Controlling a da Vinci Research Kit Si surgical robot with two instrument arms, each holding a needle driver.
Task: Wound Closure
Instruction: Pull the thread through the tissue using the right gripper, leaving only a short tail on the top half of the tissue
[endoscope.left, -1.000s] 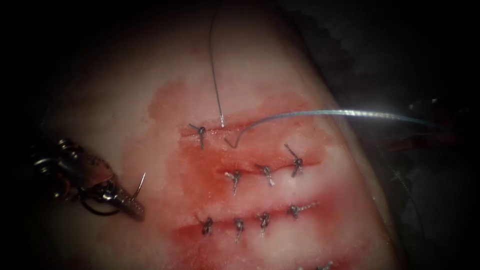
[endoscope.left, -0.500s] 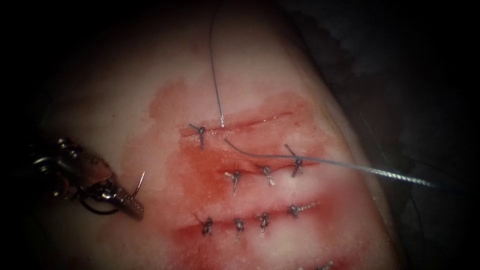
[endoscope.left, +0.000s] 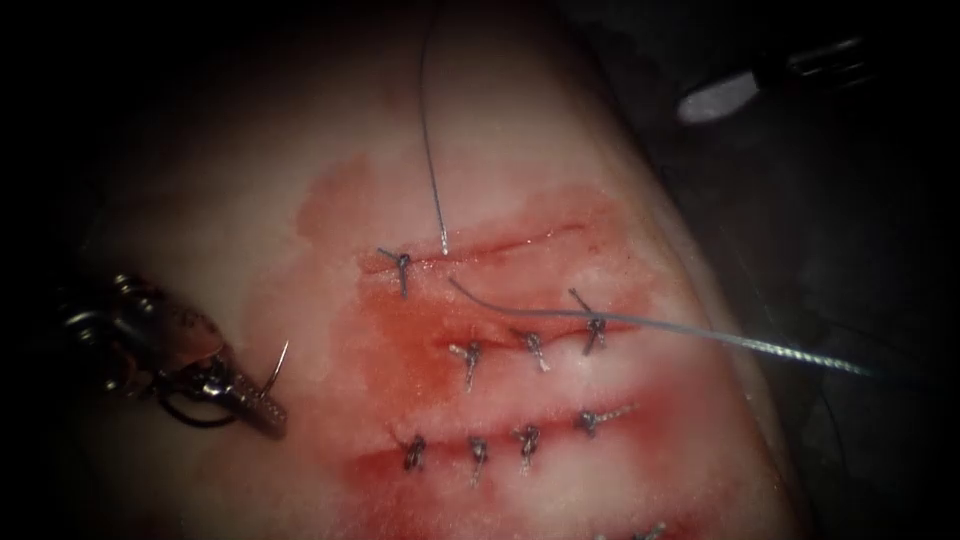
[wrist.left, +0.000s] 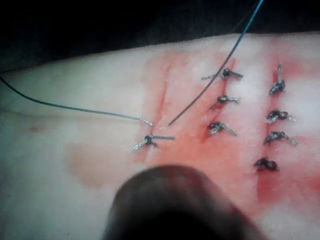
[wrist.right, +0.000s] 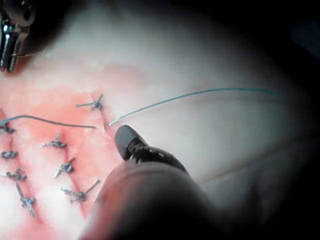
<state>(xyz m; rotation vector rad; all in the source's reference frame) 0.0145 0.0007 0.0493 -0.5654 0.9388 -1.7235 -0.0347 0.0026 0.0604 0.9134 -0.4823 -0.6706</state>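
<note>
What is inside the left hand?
The curved needle, not in the tissue, left of the cut; one end sticks out. The gripped stretch is covered by the left hand. The right hand holds nothing.

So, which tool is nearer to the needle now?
Left. The left tool holds the needle in its jaws, left of the cuts. The right tool is far off, beyond the tissue's right edge.

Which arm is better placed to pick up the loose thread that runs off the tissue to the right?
Right, probably. The right tool is on that side, above the thread, holding nothing. The left tool is far left of the cuts, shut on the needle about mid-curve, outside the tissue.
</note>
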